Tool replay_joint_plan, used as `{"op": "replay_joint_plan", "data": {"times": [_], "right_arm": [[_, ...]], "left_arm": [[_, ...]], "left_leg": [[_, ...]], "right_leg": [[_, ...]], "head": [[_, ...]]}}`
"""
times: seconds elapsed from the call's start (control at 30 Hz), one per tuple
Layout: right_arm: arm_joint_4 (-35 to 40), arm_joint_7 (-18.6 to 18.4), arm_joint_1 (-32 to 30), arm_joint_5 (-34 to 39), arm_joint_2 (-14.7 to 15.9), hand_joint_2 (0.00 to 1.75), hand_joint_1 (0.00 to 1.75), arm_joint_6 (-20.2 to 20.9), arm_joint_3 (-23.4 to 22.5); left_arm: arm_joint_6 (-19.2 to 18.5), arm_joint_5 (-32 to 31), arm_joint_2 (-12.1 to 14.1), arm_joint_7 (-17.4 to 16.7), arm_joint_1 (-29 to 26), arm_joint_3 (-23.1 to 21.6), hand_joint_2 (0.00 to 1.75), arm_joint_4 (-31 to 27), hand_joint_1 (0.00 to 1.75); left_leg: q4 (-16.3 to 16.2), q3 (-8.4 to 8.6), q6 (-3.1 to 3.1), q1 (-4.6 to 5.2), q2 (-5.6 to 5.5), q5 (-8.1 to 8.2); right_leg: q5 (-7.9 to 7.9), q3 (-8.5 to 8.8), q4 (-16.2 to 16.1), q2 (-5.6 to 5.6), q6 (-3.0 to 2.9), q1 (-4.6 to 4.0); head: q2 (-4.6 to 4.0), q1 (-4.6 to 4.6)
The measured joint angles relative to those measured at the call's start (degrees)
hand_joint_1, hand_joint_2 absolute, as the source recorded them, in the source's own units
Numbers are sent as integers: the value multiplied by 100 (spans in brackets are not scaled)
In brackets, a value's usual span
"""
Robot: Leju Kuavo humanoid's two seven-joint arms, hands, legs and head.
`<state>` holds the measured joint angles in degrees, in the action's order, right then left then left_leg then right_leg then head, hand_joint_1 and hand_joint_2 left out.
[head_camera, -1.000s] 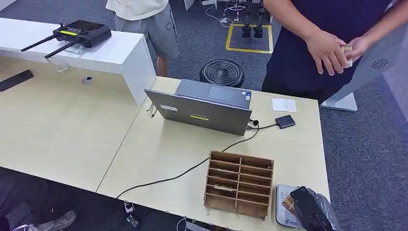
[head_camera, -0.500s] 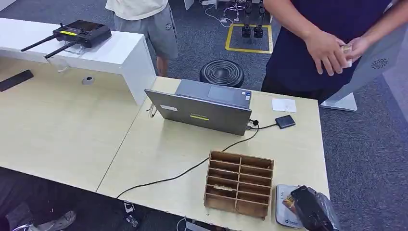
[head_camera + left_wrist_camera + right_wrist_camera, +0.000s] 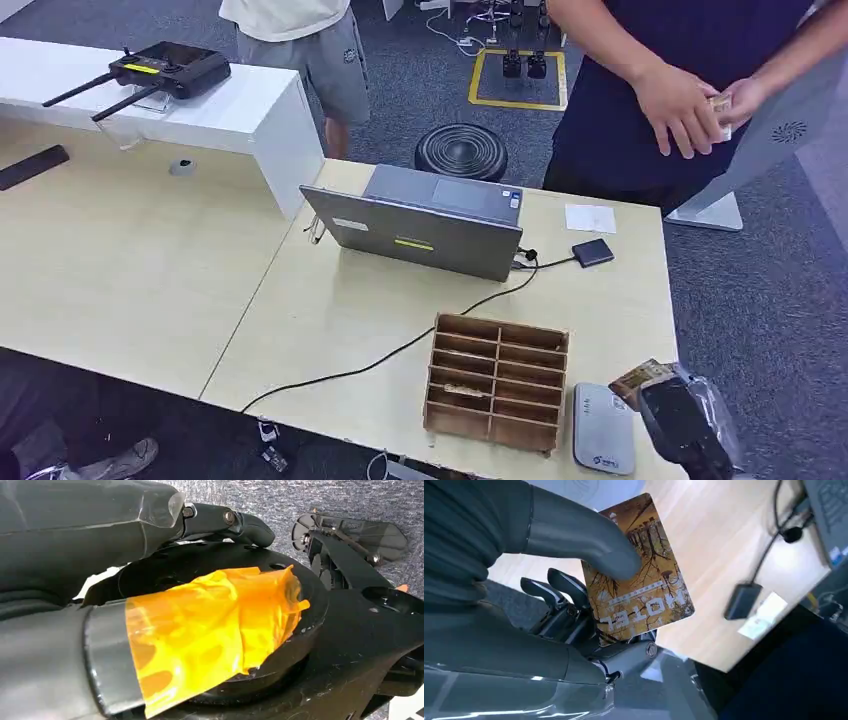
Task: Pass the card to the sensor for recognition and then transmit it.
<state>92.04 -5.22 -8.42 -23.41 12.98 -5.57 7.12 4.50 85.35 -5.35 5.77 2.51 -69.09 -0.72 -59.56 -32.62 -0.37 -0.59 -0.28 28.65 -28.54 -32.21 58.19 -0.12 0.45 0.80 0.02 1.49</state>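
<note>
The light wooden tabletop (image 3: 330,320) carries a grey laptop (image 3: 425,220), half open. Near it lie a small black box (image 3: 593,252) on a black cable (image 3: 400,350) and a white paper slip (image 3: 590,218). At the front edge stand a wooden compartment rack (image 3: 497,383) and, just beside it, a grey card reader (image 3: 603,441).

The right hand (image 3: 680,425) has lifted the card (image 3: 640,382) off the white sensor (image 3: 603,442).
</note>
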Motion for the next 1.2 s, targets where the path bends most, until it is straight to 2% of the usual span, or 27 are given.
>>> {"op": "replay_joint_plan", "data": {"times": [0.33, 0.57, 0.93, 1.2], "right_arm": [[459, 255, 29, -135, -4, 175, 175, -7, -13], [660, 496, 326, -240, -31, 175, 175, -13, 13], [551, 643, 1325, -361, -124, 175, 175, -11, 378], [89, 513, 2252, -632, -188, 175, 175, -109, 737]], "left_arm": [[15, 0, -24, 39, -1, 4, 0, 2, 0], [13, 0, -31, 54, 0, 4, 0, 4, 0], [-28, -4, -31, 61, 2, 4, 0, 15, 0], [-55, -7, -26, 39, 11, -42, 0, 26, 0]], "left_leg": [[0, -2, 0, 0, 0, 0], [0, -2, 0, 0, 0, -1], [0, -1, -3, 0, 1, -5], [0, -1, -2, 0, 0, -8]], "right_leg": [[0, 1, 0, 0, 0, 0], [0, 1, 2, 0, 0, 0], [2, 0, 4, 2, -2, 0], [3, 0, 4, 2, -2, 0]], "head": [[0, 0], [0, -2], [0, 0], [0, 0]]}}
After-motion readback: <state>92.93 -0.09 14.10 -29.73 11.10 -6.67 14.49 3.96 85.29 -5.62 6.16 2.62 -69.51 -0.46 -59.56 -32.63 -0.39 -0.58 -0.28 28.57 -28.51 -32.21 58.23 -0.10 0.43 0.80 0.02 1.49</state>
